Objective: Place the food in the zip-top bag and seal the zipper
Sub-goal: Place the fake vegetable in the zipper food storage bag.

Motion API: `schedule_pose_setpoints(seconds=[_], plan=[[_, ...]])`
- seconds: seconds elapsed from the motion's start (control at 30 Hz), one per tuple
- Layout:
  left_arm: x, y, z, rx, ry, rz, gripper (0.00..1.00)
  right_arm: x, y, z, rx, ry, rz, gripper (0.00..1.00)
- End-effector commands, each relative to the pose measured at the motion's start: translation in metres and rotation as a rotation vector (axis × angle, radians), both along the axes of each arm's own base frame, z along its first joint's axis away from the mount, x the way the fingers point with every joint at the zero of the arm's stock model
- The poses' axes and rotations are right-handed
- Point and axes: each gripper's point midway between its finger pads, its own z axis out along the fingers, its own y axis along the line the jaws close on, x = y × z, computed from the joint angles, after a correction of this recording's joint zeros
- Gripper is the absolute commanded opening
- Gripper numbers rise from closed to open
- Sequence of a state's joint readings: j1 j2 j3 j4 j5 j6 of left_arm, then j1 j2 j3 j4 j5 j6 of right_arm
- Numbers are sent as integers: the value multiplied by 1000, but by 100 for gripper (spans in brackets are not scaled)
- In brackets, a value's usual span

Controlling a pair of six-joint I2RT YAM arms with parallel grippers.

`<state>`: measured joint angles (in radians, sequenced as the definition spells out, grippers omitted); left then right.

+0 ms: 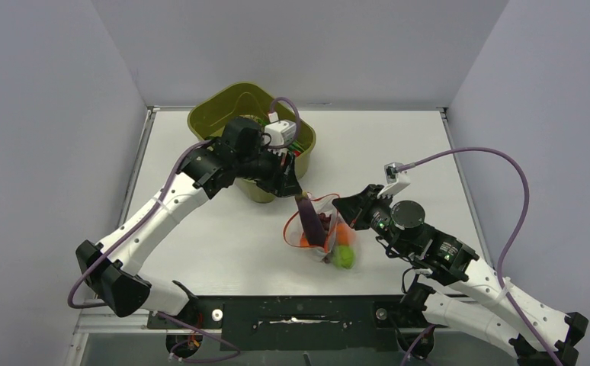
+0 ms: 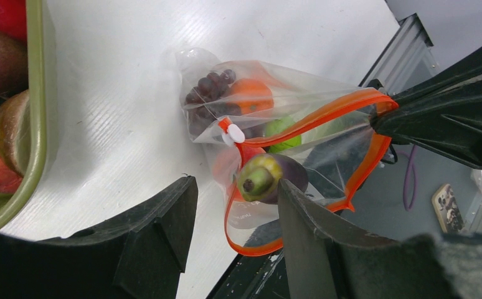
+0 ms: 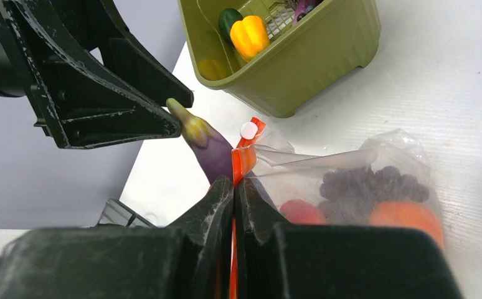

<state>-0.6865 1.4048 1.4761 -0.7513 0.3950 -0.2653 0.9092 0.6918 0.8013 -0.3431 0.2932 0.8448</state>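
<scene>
i am at the step of dropping one eggplant [image 2: 282,177] into the zip-top bag [image 2: 313,87], which lies on the white table [image 1: 223,244] near its middle, at about 5 o'clock from the olive tub [image 3: 313,56]. the left gripper [image 1: 295,191] hangs over the bag mouth from 11 o'clock. its jaws stand about half wide and the eggplant is narrower than the gap. only its green stem end touches one finger, so i judge it is not clamped. the right gripper [image 3: 233,184] is pressed fully together on the zipper [image 2: 316,118] at the 2 o'clock side of the mouth and lifts that edge, so the mouth makes a loop.

to do this well, i should hold the right side high and steady so the loop does not collapse. i would also let the eggplant slide in with its round end first, and pull the left arm straight up so a finger does not catch the strip.

the bag is thin, clear and soft, with wrinkles, and it will fold easily. the zipper is a stiffer red-orange band with a small white slider. the eggplant is smooth, glossy and long, so it may roll. inside i see bumpy dark grapes [image 2: 210,93], a round orange fruit [image 2: 251,93] and a green fruit [image 2: 283,136]. a yellow pepper [image 3: 249,34] waits in the rigid tub.
</scene>
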Motion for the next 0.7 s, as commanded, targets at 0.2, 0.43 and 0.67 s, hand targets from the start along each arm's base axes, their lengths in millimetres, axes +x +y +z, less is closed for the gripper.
schedule_pose_setpoints(seconds=[0.2,0.43,0.67], plan=[[-12,-21,13,-110,28,-149,47,3,6,40,117,-89,9,0],[-12,-25,10,-122,38,-164,39,3,7,41,118,-92,14,0],[-12,-29,8,-138,48,-174,15,2,6,39,121,-82,11,0]])
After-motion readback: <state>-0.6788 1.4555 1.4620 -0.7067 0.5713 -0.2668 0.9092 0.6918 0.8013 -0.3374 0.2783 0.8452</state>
